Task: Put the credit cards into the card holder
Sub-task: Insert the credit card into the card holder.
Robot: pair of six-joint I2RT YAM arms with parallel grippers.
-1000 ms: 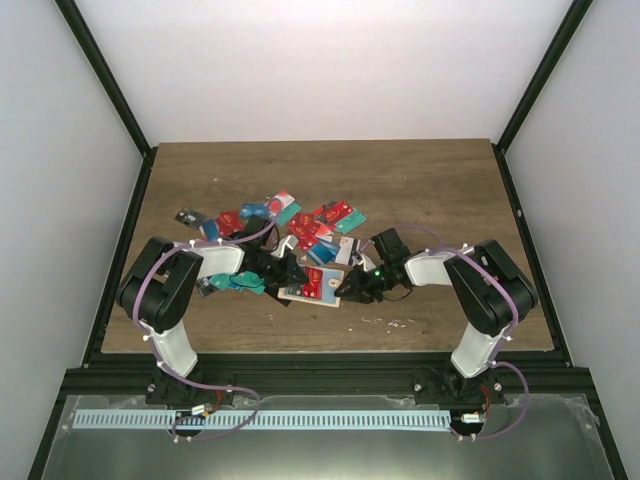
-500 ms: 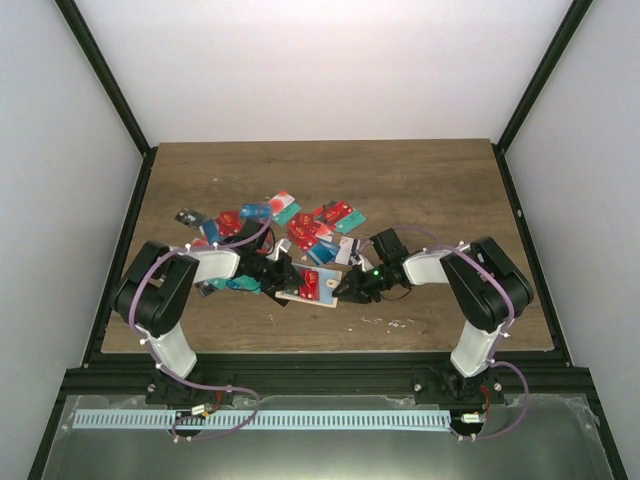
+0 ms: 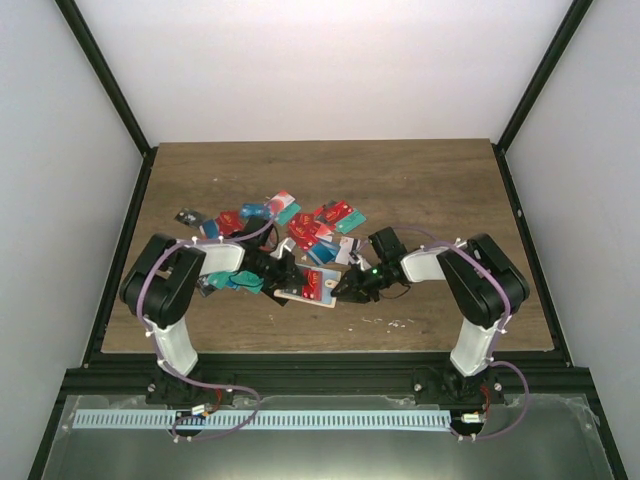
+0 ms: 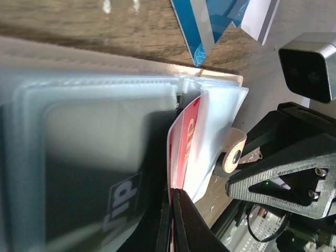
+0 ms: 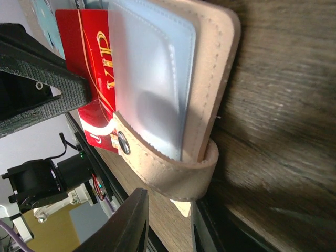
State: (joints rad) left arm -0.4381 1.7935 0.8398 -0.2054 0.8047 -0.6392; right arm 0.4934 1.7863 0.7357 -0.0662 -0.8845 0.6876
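The tan card holder (image 3: pixel 312 288) lies open on the table between my two grippers. In the right wrist view its leather cover (image 5: pixel 212 79), clear sleeves and snap tab (image 5: pixel 152 160) show. A red card (image 5: pixel 84 63) sticks partly out of a sleeve. My left gripper (image 3: pixel 284 272) is shut on that red card's edge (image 4: pixel 185 139), with its fingertips meeting in the left wrist view (image 4: pixel 172 197). My right gripper (image 3: pixel 350 289) is at the holder's right end. Its jaws stand apart (image 5: pixel 168 220) with a corner of the holder between them.
Many loose cards (image 3: pixel 300 225) in red, teal, blue and white lie in a pile behind the holder. More teal cards (image 3: pixel 240 283) lie under the left arm. Blue and white cards (image 4: pixel 210 21) lie just beyond the holder. Small white specks (image 3: pixel 390 322) lie near the front edge.
The left arm has shifted slightly while still holding the red card at the holder. The holder and right gripper stay about where they were.
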